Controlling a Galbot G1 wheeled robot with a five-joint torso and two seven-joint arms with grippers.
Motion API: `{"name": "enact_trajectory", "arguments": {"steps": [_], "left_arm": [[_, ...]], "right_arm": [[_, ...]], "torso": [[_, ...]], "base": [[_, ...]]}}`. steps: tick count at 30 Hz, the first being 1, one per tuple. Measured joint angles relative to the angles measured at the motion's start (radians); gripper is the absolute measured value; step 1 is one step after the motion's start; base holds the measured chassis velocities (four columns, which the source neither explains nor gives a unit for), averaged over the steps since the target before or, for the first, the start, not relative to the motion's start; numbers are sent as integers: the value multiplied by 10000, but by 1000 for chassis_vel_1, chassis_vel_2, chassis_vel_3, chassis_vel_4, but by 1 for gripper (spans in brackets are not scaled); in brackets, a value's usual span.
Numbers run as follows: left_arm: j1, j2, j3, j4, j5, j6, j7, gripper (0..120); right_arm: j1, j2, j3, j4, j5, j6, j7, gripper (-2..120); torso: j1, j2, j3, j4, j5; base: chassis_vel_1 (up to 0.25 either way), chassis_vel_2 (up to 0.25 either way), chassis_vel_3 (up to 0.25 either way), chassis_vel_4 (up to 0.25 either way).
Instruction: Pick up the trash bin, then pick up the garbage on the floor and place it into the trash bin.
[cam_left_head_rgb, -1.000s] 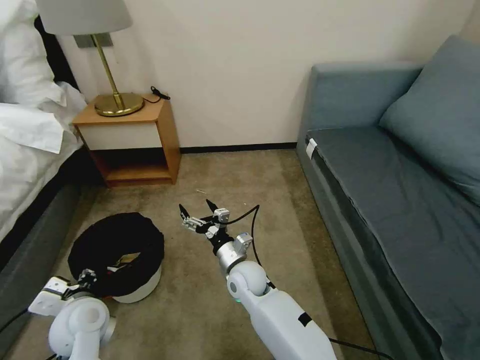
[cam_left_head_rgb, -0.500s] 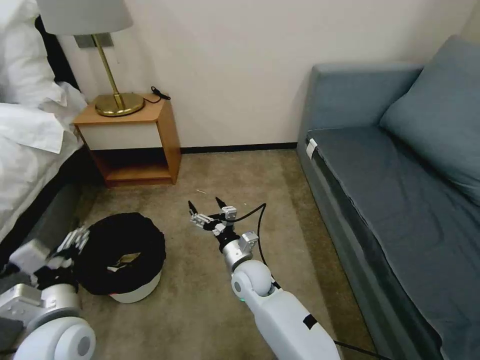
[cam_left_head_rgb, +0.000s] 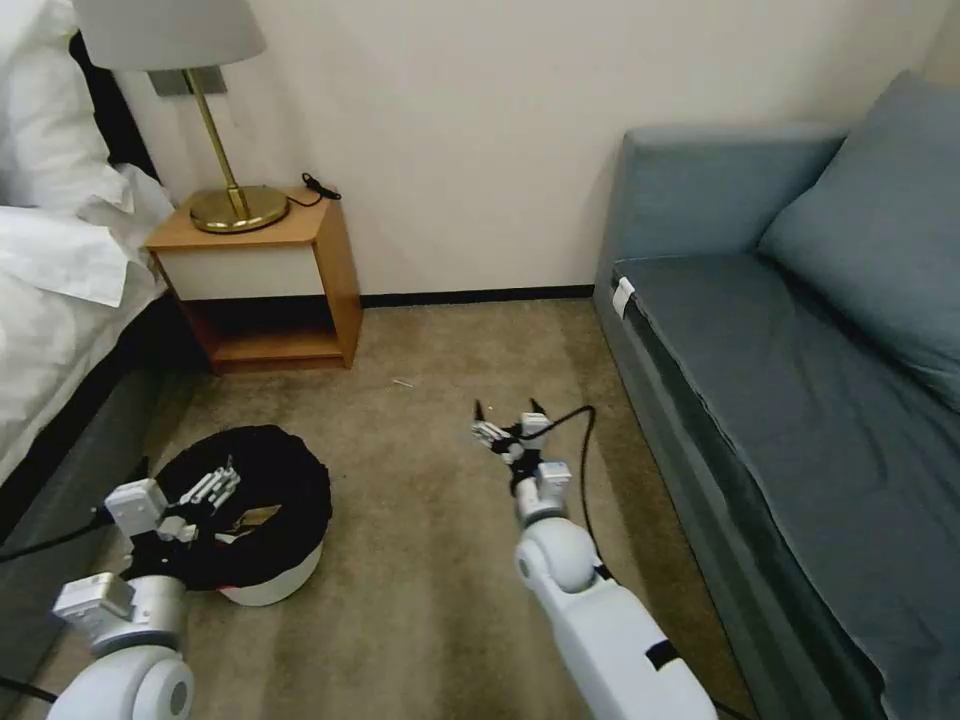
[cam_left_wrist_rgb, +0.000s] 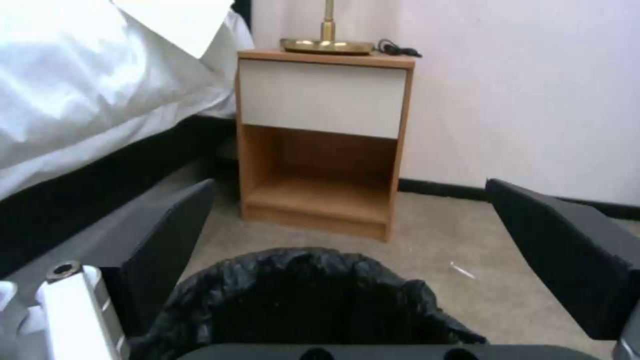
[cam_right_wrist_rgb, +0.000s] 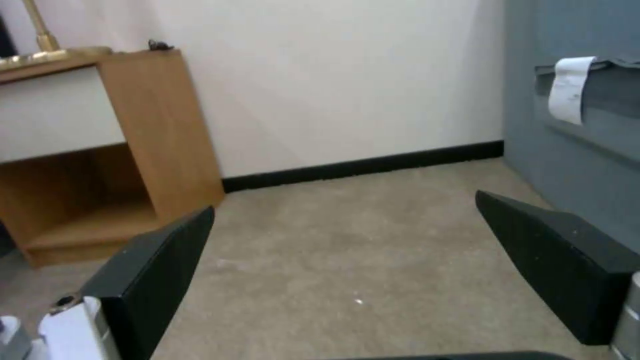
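On the carpet at the near left, between the bed (cam_left_head_rgb: 50, 300) and the open floor, the trash bin (cam_left_head_rgb: 262, 520) stands upright on its base, a low round white tub with a crinkled black bag (cam_left_wrist_rgb: 300, 295) folded over its rim. Picking it up looks already done: the left claw (cam_left_head_rgb: 212, 487) hovers just over the bin's near-left edge with its fingers spread wide, and in the left wrist view the two dark fingers stand well apart on either side of the bag, pinching nothing. Inside the bin, a gold-brown scrap (cam_left_head_rgb: 258, 517) and a bit of red and white show in the hollow of the bag, so at least some of the garbage seems already collected; how many pieces lie there cannot be told. The carpet (cam_left_head_rgb: 430, 560) around the bin carries no bottle or wrapper that can be seen, only a small pale sliver (cam_left_head_rgb: 402, 382) lying farther off toward the wooden nightstand (cam_left_head_rgb: 270, 275), well apart from both arms. The right claw (cam_left_head_rgb: 508, 428) is held out above bare carpet to the right of the bin, near the blue-grey sofa (cam_left_head_rgb: 780, 400), its fingers also spread and holding nothing. As a judgement, the gathering appears largely finished, while the grasp on the bin has been made and released.
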Motion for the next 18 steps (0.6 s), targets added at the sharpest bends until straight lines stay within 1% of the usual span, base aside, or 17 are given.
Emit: {"name": "enact_trajectory", "arguments": {"steps": [6, 18], "left_arm": [[-77, -51, 214, 39, 281, -116, -29, 100], [-84, -68, 240, 15, 339, -117, -70, 100]], "right_arm": [[-247, -106, 130, 173, 8, 197, -161, 100], [-259, -76, 137, 224, 20, 209, -180, 100]], "torso": [[0, 0, 0, 1, 0], [0, 0, 0, 2, 0]], "base": [[0, 0, 0, 0], [0, 0, 0, 0]]}}
